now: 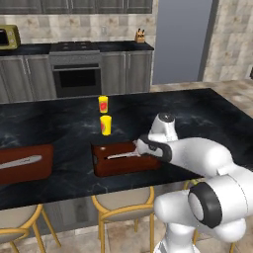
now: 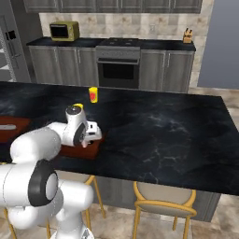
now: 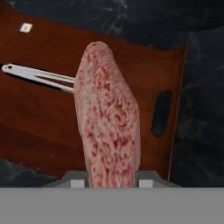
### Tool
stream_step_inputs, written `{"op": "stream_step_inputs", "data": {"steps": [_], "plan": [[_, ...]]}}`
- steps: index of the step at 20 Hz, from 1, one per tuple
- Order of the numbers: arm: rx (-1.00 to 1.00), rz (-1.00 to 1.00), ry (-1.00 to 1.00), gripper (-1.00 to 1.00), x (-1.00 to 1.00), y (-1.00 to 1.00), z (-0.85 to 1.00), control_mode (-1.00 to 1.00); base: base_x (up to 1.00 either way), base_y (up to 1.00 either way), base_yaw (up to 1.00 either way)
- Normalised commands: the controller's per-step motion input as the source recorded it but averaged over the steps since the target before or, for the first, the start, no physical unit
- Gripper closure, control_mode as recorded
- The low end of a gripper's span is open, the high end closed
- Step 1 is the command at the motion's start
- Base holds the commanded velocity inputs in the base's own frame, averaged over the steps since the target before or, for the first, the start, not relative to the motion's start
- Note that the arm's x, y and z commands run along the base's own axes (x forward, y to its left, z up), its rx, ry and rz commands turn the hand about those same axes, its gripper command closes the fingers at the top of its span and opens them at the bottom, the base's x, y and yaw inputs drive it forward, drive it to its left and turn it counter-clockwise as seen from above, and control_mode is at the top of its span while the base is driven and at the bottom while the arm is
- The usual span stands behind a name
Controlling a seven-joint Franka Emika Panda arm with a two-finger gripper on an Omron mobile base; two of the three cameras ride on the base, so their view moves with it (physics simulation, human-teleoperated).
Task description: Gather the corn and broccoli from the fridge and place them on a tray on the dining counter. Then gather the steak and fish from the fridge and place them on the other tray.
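From behind the arm's left, we are looking forward and down over the dining counter (image 1: 59, 128) toward the oven (image 1: 76, 74) beyond. From its right, we are facing that same counter and oven. At the hand, we are peering closely down onto the brown tray (image 3: 39, 127) on the counter.

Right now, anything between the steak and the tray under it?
Nothing blocks the drop. The gripper holds the steak above the brown tray on the dining counter. A thin silvery thing, likely a pair of tongs, already lies in that tray, partly behind the steak, so the steak may land against it.
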Motion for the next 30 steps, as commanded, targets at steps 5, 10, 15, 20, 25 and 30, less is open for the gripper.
{"op": "stream_step_inputs", "data": {"steps": [5, 10, 15, 20, 25, 30], "plan": [[-0.07, 0.00, -0.01, 1.00, 0.50, 0.11, -0.58, -1.00, 0.00, 0.00, 0.00], [-0.01, 0.00, -0.03, 1.00, 0.14, 0.02, -0.52, -1.00, 0.00, 0.00, 0.00], [0.01, 0.00, 0.00, 1.00, -0.19, 0.00, -0.50, -1.00, 0.00, 0.00, 0.00], [0.09, 0.00, 0.05, -1.00, -0.63, 0.00, -0.36, -1.00, 0.00, 0.00, 0.00], [0.12, -0.10, 0.01, -1.00, -0.29, -0.12, 0.29, -1.00, 0.00, 0.00, 0.00], [0.03, -0.12, 0.05, -1.00, -0.22, -0.32, 0.92, -1.00, 0.00, 0.00, 0.00]]}}
